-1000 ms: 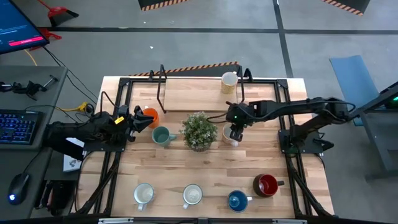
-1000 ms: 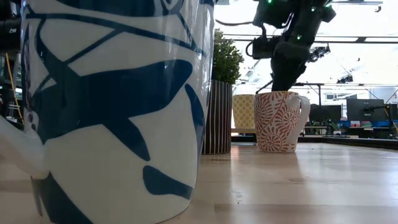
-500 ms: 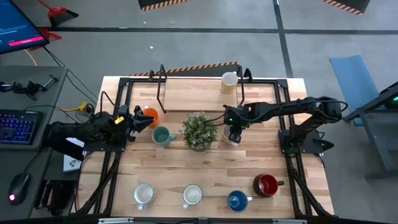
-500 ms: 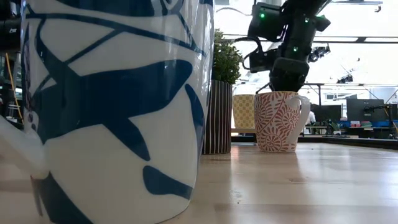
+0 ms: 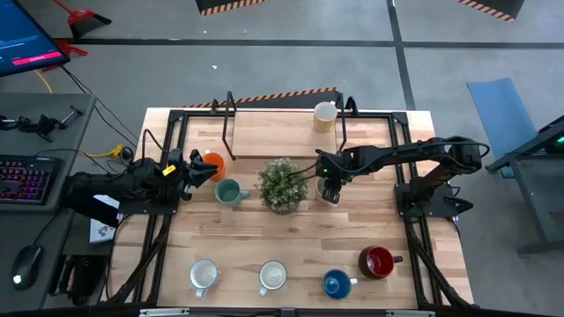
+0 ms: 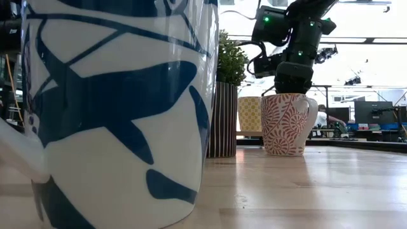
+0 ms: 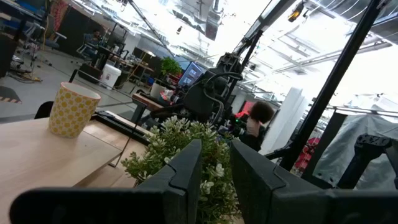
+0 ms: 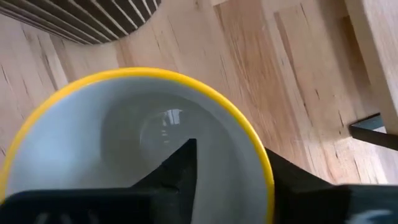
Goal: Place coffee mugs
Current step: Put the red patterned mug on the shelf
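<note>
A white mug with a red pattern and a yellow rim (image 6: 289,124) stands on the table just right of the potted plant (image 5: 283,185). My right gripper (image 8: 233,177) points down into it from above and is open, one finger inside the mug and one outside its wall (image 8: 264,165). At the table's left my left gripper (image 7: 216,155) waits, open, with nothing between its fingers. It sits beside the orange mug (image 5: 212,163) and the teal mug (image 5: 231,191). A cream mug (image 5: 325,115) stands at the far edge. My right gripper straddles the mug's rim (image 8: 264,165) from above, pointing steeply down. A gap shows between the inner finger (image 8: 183,165) and the wall. Whether the outer finger (image 8: 292,180) touches the rim, I cannot tell. The mug stands upright on the table.
Along the near edge stand two white mugs (image 5: 204,274) (image 5: 272,276), a blue mug (image 5: 336,283) and a dark red mug (image 5: 378,261). A large blue-and-white mug (image 6: 108,114) fills the low view's left. A wooden shelf with black wire legs (image 5: 231,123) stands at the middle of the far edge.
My right gripper has sunk onto the red-patterned mug, until its fingers reach the rim. The mug has stayed in place.
</note>
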### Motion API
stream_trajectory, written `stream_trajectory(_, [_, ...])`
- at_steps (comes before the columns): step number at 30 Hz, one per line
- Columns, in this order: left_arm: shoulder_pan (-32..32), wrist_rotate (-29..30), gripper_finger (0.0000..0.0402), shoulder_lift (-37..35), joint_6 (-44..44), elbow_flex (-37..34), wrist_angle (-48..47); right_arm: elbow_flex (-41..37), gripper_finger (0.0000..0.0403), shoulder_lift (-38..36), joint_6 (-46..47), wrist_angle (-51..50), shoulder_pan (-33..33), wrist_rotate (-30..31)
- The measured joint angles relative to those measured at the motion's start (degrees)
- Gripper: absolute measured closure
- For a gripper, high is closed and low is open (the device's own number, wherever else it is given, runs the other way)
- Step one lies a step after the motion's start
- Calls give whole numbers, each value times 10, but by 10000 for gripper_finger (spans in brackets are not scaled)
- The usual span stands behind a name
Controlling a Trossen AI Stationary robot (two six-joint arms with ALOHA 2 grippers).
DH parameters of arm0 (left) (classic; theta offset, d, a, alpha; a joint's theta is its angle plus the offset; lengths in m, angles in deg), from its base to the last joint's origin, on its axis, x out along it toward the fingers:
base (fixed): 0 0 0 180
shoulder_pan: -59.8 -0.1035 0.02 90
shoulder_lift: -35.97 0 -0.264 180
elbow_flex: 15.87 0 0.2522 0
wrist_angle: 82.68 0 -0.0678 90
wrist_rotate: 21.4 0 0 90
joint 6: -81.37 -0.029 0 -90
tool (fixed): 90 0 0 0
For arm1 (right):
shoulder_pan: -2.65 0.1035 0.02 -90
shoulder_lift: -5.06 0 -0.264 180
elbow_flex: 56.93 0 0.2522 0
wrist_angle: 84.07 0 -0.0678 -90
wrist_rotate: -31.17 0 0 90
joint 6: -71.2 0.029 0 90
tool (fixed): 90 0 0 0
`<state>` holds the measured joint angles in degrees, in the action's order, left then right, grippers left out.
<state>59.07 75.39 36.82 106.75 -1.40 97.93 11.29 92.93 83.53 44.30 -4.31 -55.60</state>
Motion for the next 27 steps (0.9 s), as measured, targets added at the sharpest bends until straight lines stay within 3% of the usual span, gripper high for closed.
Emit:
stream_trajectory(5, [0,0,326,0,0,0,0,0,390,-1,25,0,0,0])
stream_trajectory(11, [0,0,326,0,0,0,0,14,398,-5,42,-33,0,-4])
stream_trajectory(16, [0,0,326,0,0,0,0,89,400,-14,27,-118,0,7])
stream_trajectory(23, [0,0,326,0,0,0,0,207,401,-14,-29,-209,-13,103])
stream_trajectory(27, [0,0,326,0,0,0,0,248,402,-14,-68,-207,-50,150])
